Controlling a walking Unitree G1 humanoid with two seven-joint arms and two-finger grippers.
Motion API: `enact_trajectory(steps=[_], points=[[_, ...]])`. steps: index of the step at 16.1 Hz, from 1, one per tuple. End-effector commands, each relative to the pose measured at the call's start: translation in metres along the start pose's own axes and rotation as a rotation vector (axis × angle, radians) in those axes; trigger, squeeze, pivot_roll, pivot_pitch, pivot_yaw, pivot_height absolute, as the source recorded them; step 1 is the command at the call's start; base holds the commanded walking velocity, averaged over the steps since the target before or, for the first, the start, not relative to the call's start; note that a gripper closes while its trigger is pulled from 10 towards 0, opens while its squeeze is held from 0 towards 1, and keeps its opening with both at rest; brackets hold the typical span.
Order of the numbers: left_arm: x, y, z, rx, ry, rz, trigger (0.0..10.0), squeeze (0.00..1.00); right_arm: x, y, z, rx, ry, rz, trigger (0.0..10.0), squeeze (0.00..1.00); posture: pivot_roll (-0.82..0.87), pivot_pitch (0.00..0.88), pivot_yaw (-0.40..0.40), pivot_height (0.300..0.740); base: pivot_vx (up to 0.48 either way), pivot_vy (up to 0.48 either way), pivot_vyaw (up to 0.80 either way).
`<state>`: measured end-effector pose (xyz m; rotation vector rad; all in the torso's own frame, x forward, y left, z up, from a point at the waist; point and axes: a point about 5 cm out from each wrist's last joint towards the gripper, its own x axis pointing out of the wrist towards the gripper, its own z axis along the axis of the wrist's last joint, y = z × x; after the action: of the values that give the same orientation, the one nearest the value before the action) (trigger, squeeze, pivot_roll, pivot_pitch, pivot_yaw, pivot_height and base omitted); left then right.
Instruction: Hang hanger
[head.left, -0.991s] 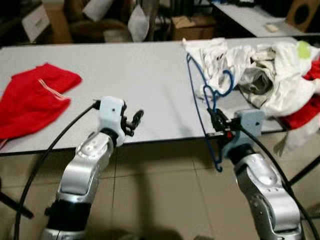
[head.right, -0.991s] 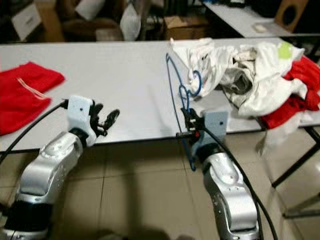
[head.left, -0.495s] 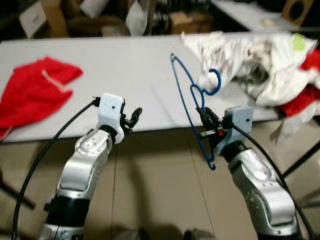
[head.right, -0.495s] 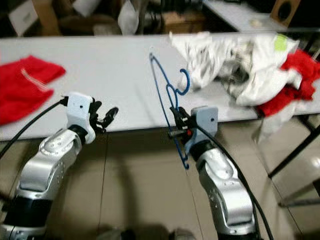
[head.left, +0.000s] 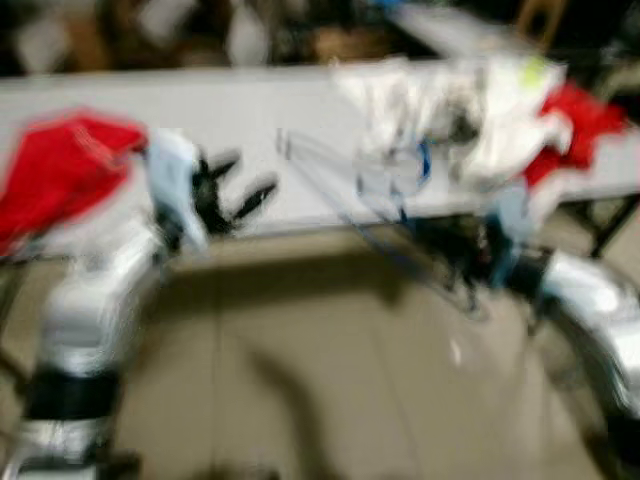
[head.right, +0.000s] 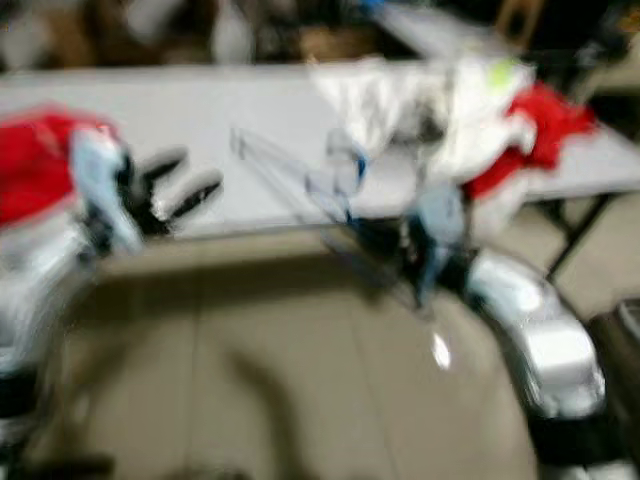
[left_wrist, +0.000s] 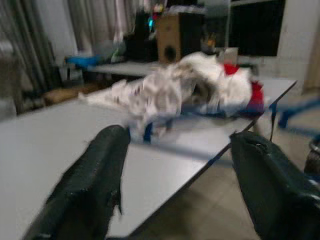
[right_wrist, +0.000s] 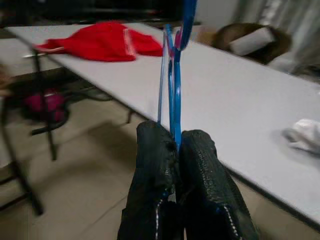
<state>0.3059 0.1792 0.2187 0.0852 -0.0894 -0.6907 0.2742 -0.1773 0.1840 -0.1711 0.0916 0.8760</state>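
Note:
Both eye views are heavily blurred. My right gripper is shut on the thin blue hanger, which rises from between its fingers. In the left eye view that gripper is at the front edge of the grey table, and the hanger slants up over the table. My left gripper is raised at the table's front left, open, with nothing between its fingers.
A red cloth lies on the table's left end. A pile of white and red clothes covers the right end. Tiled floor lies in front of the table, and clutter and another table stand behind it.
The whole picture has shifted and blurred, so the camera is moving. My left gripper is higher and its fingers are spread wider. The hanger stays in my right gripper.

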Motion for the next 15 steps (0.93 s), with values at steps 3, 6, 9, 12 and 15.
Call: enact_trajectory(steps=[3, 6, 9, 12, 15], points=[[0.000, -0.005, 0.042, 0.046, -0.020, -0.406, 10.0, 1.00, -0.008, 0.001, 0.012, -0.095, 0.049, 0.284, 10.0, 0.00, -0.13, 0.000, -0.024, 0.740, 0.000, 0.000, 0.00], [0.007, -0.011, 0.042, 0.112, 0.095, -0.580, 10.0, 1.00, -0.002, 0.002, 0.026, -0.139, 0.027, 0.387, 10.0, 0.00, -0.13, 0.000, -0.025, 0.740, 0.000, 0.000, 0.00], [0.014, -0.016, 0.032, 0.142, 0.208, -0.709, 10.0, 1.00, -0.001, 0.007, 0.036, -0.181, 0.007, 0.474, 10.0, 0.00, -0.13, 0.000, -0.025, 0.740, 0.000, 0.000, 0.00], [0.016, -0.019, 0.024, 0.081, 0.233, -0.768, 0.0, 0.47, -0.002, 0.009, 0.040, -0.204, 0.007, 0.494, 10.0, 0.00, -0.13, 0.000, -0.017, 0.740, 0.000, 0.000, 0.00], [0.016, -0.022, 0.014, 0.094, 0.301, -0.796, 0.0, 0.00, -0.004, 0.010, 0.040, -0.222, 0.019, 0.494, 10.0, 0.00, -0.14, 0.000, -0.013, 0.740, 0.000, 0.000, 0.00]])
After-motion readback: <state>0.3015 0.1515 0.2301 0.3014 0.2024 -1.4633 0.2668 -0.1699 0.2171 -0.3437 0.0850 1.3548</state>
